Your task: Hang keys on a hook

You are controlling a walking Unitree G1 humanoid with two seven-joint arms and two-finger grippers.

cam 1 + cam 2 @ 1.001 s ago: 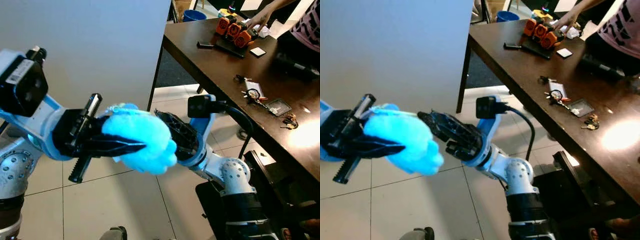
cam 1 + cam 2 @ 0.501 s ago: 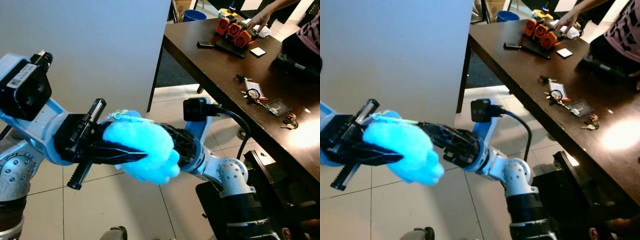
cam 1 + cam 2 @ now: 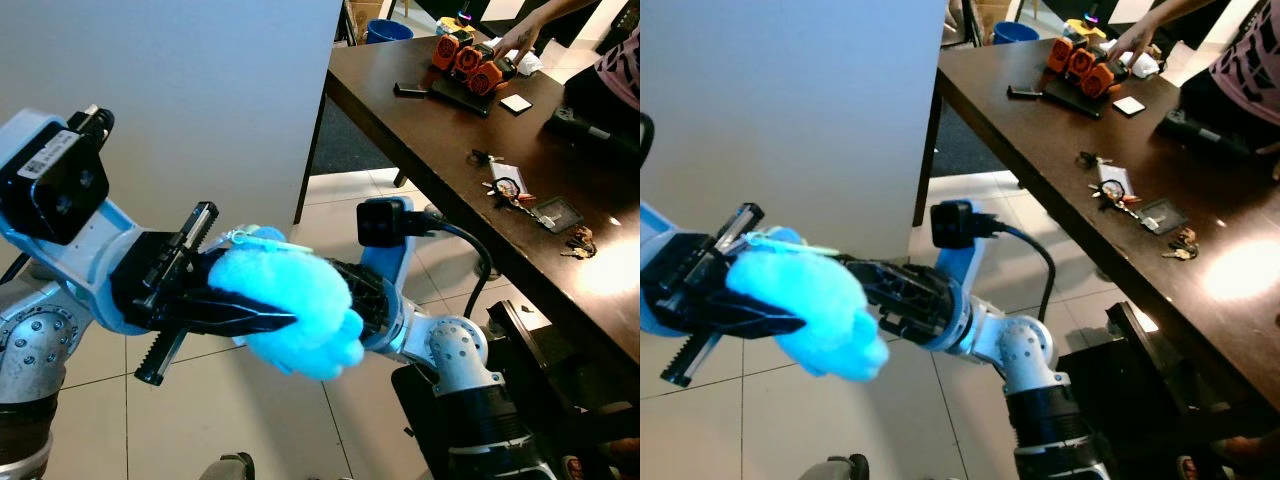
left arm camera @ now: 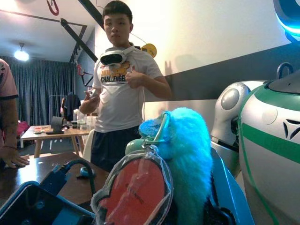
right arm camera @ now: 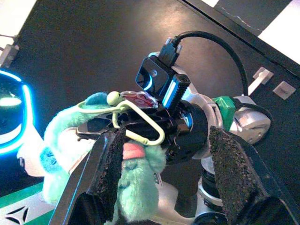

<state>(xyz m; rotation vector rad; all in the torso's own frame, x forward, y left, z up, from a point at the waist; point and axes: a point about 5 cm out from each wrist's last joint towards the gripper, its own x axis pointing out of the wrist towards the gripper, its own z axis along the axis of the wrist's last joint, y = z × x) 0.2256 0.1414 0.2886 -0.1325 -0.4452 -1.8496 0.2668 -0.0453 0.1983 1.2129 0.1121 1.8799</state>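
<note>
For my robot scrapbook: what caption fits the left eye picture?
Left end effector holds a fluffy blue keychain beside a dark table.

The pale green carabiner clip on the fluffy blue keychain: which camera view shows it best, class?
The right wrist view: the carabiner lies in full outline above the fluffy keychain. The left wrist view shows it partly behind the red tag; the eye views show a sliver.

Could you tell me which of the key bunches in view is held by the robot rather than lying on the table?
The bunch with the fluffy blue keychain, clamped in the left end effector. The others, a bunch and a small bunch, lie on the dark table.
</note>
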